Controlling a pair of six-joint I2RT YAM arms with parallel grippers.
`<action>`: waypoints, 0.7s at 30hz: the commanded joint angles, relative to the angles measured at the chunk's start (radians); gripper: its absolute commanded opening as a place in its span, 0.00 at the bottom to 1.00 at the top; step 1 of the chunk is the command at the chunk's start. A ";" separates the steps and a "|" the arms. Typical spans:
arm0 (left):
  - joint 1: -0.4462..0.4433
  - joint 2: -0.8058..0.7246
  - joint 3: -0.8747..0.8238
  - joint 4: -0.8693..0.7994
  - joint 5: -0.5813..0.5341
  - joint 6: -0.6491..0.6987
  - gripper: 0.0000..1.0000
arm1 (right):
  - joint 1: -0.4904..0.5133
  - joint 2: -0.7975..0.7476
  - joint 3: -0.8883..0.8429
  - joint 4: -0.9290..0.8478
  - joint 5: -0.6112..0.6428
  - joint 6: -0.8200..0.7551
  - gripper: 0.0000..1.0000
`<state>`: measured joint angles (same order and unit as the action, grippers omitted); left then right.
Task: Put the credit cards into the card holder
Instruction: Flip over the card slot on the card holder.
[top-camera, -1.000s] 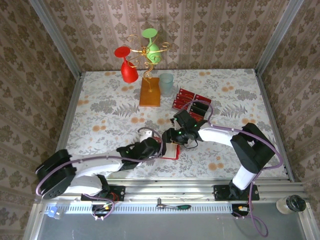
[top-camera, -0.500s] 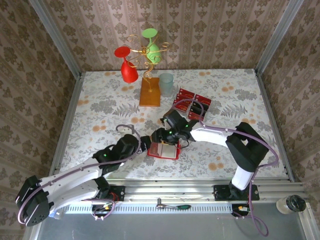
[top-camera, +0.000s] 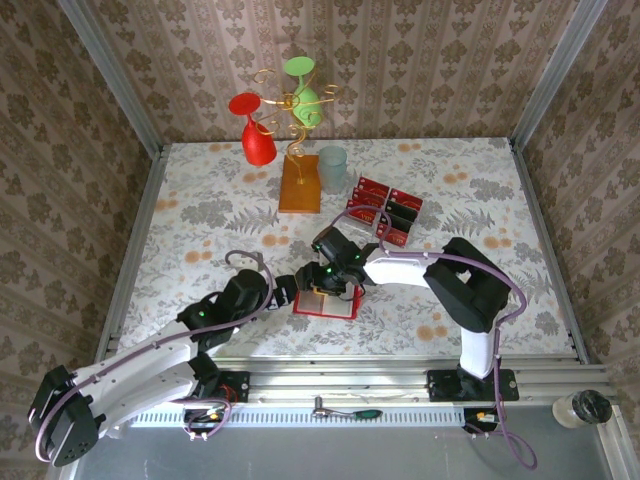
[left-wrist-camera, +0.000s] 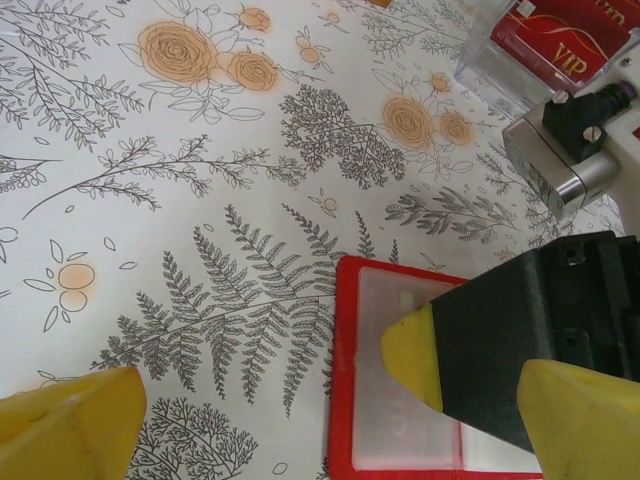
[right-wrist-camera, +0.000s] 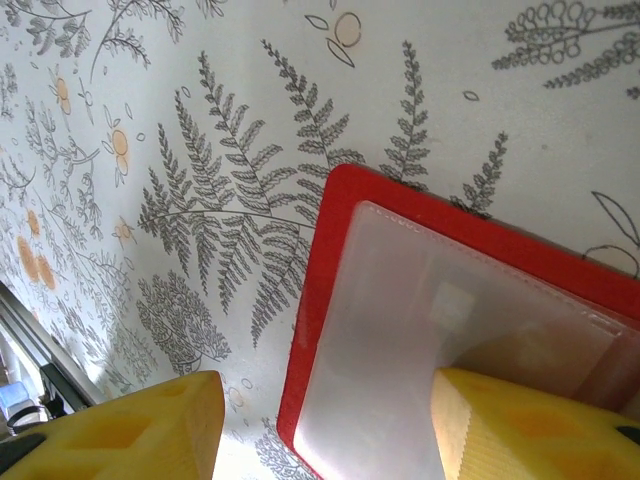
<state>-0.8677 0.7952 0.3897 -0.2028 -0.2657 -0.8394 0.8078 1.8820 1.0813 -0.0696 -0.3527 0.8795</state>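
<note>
Card holder (top-camera: 335, 306) lies open and flat on the table (top-camera: 200, 230), pale pockets up, near-centre, with its long axis roughly 9-to-3. Right gripper (right-wrist-camera: 325, 425) is over its 12 o'clock edge, jaws spread with nothing between them. One finger (left-wrist-camera: 412, 350) is down on the pale pocket; pressing or just touching, can't tell. Left gripper (left-wrist-camera: 325, 428) hangs at the holder's 9 o'clock end, jaws wide apart and empty, with the red edge just ahead of them. Credit cards (top-camera: 384, 211) sit in the clear tray (left-wrist-camera: 490, 75), about 1 o'clock from the holder and well apart from it. My read: the right arm is nearer the cards, so the fetch falls to it. The left is placed to pin the 9 o'clock end. Pocket mouth direction isn't readable from here.
</note>
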 joint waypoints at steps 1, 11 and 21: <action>0.012 0.016 -0.008 -0.020 0.023 0.017 0.97 | 0.005 0.022 0.031 0.002 0.020 0.003 0.58; 0.028 0.052 0.000 0.021 0.013 0.068 1.00 | 0.003 -0.012 0.107 -0.114 0.027 -0.050 0.58; 0.048 -0.016 0.024 -0.041 0.014 0.108 1.00 | 0.002 -0.097 0.121 -0.203 0.121 -0.011 0.57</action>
<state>-0.8284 0.8005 0.3866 -0.2001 -0.2569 -0.7628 0.8078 1.8439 1.1702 -0.2081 -0.2897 0.8497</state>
